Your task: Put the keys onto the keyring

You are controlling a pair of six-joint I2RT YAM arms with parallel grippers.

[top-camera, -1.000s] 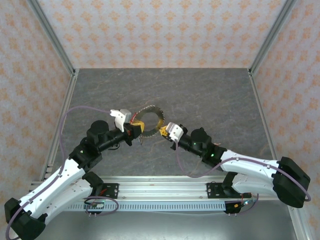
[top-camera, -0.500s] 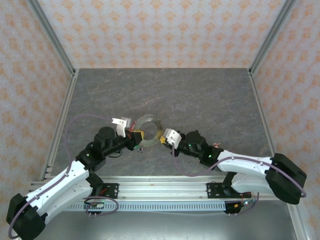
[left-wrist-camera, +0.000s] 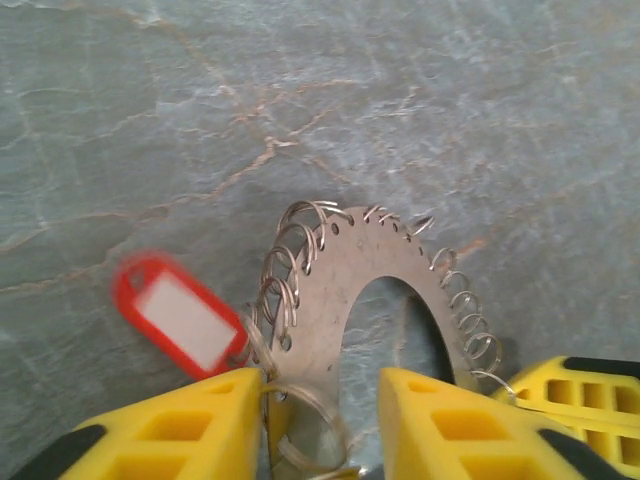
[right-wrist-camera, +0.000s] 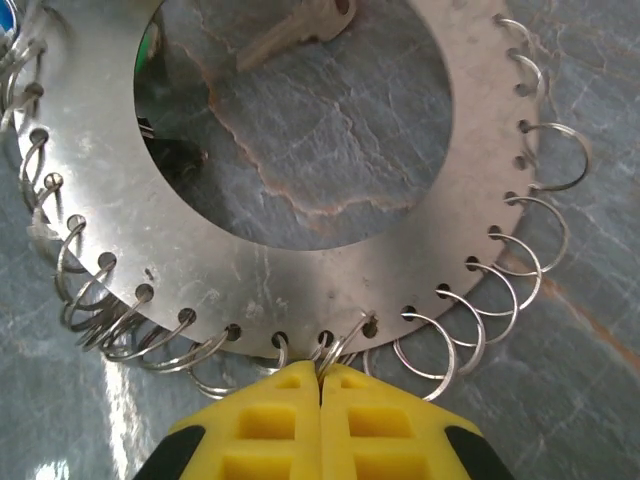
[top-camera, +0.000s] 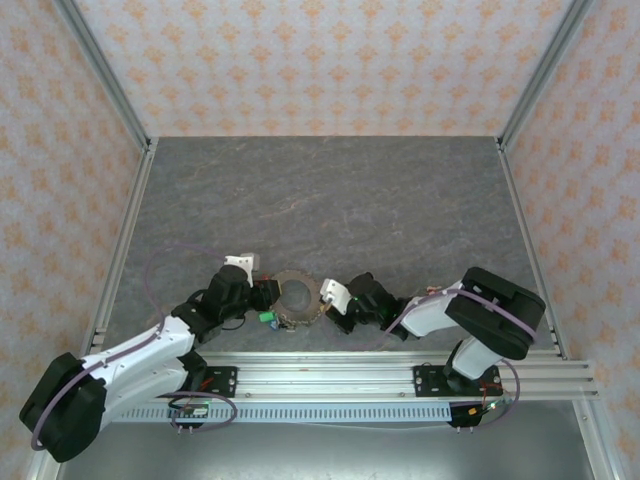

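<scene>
The keyring (top-camera: 295, 297) is a flat grey metal ring with small wire loops along its rim, lying low over the table near the front edge. My right gripper (right-wrist-camera: 320, 372) is shut on one of the wire loops at the keyring's (right-wrist-camera: 300, 270) near rim. My left gripper (left-wrist-camera: 320, 400) stands open, its yellow fingers (left-wrist-camera: 200, 425) either side of the keyring's (left-wrist-camera: 330, 280) rim and a loose loop. A red-tagged key (left-wrist-camera: 180, 318) hangs blurred at the left of the rim. A pale key (right-wrist-camera: 300, 30) shows through the ring's hole. A green tag (top-camera: 268, 318) lies by the left gripper (top-camera: 265, 297).
The grey stone-patterned table (top-camera: 330, 190) stretches back to the patterned walls. A metal rail (top-camera: 330, 372) with both arm bases runs just in front of the ring. The right gripper's yellow finger (left-wrist-camera: 580, 390) shows at the right side of the ring.
Both arms have drawn back toward the near edge and brought the keyring down and closer. The left jaws have opened. The right gripper has stayed shut on the ring.
</scene>
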